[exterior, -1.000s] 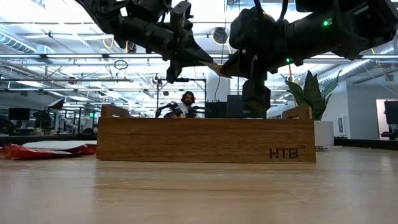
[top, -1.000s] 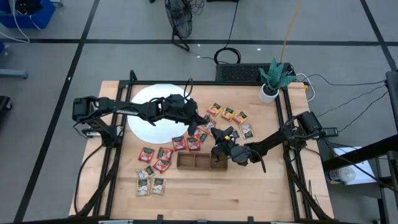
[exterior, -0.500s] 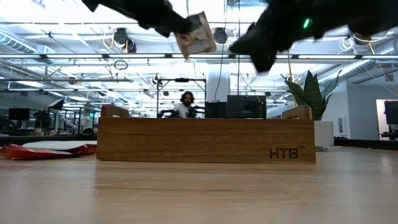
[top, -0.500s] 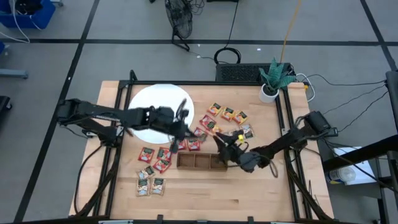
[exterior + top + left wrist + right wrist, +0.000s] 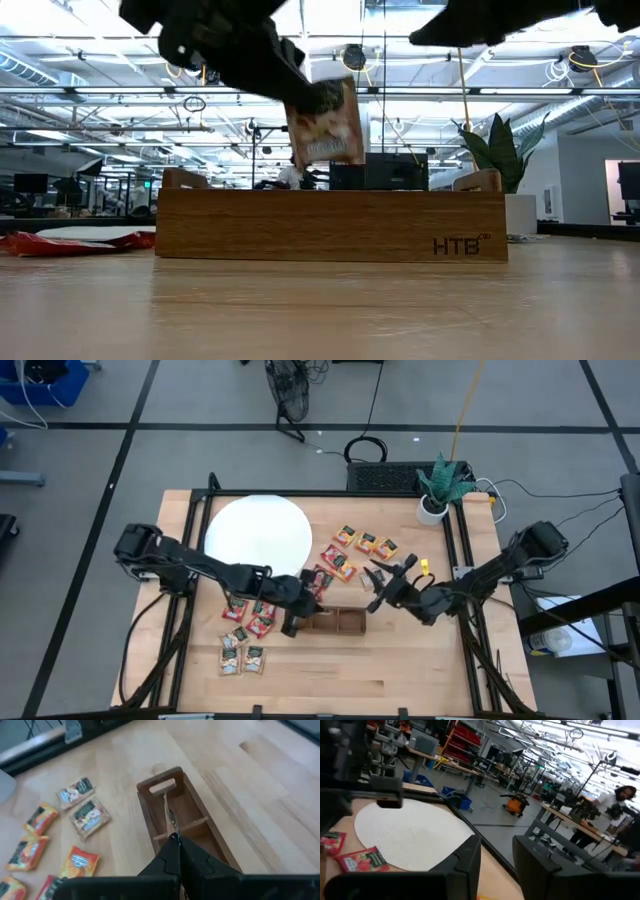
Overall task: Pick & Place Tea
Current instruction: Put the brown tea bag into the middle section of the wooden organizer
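1. The left gripper sits right over the left end of the wooden tray, near the front-middle of the table. Its jaws are clenched on a tea sachet, pinching it by its top edge so it hangs upright.
2. In the low view that sachet dangles just above the tray's rim, over the left half, bottom edge not down inside yet. From the left wrist view it shows edge-on as a thin strip hanging over the tray's compartments; can't say exactly which compartment it lines up with.
3. The right gripper is up off the table to the right of the tray, behind its right end. Its fingers are parted with nothing between them.
4. The rest of the tea is loose on the tabletop: a bunch of red and orange sachets behind the tray towards the plant, and another bunch to the left of the tray, with a couple of pale ones at the front.
5. The white disc lies flat at the back left. A small potted plant stands at the back right corner.
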`<state>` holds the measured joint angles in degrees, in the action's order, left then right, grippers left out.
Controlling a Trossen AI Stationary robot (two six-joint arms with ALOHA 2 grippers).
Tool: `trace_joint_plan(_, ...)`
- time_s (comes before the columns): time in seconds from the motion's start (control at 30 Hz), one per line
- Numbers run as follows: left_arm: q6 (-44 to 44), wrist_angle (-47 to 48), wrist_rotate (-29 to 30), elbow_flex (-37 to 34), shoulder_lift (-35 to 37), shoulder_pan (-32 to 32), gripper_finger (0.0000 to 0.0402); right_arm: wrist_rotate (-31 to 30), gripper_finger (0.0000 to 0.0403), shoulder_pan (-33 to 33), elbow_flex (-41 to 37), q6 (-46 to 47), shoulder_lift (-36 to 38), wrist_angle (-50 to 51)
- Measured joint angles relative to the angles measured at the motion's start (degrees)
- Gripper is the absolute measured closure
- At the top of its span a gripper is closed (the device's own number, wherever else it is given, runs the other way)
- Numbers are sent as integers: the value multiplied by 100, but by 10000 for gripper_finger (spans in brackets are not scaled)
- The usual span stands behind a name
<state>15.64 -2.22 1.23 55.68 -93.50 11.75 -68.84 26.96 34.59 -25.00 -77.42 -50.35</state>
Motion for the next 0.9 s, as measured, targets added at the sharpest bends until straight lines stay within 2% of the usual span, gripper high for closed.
trace_joint_plan(0.33, -111, 972, 39, 926, -903, 0, 401, 7, 304, 0, -167, 187, 16, 48)
trace_joint_plan(0.47, -117, 1105, 68, 960, -950, 11, 401, 7, 304, 4, -171, 183, 16, 53)
trace_joint_plan(0.63, -142, 1214, 547, 953, -942, 40, 401, 2, 305, 7, -171, 185, 16, 133)
trace_joint_plan(0.9, -150, 1252, 635, 941, -1009, 39, 399, 7, 307, 9, -171, 333, 16, 313)
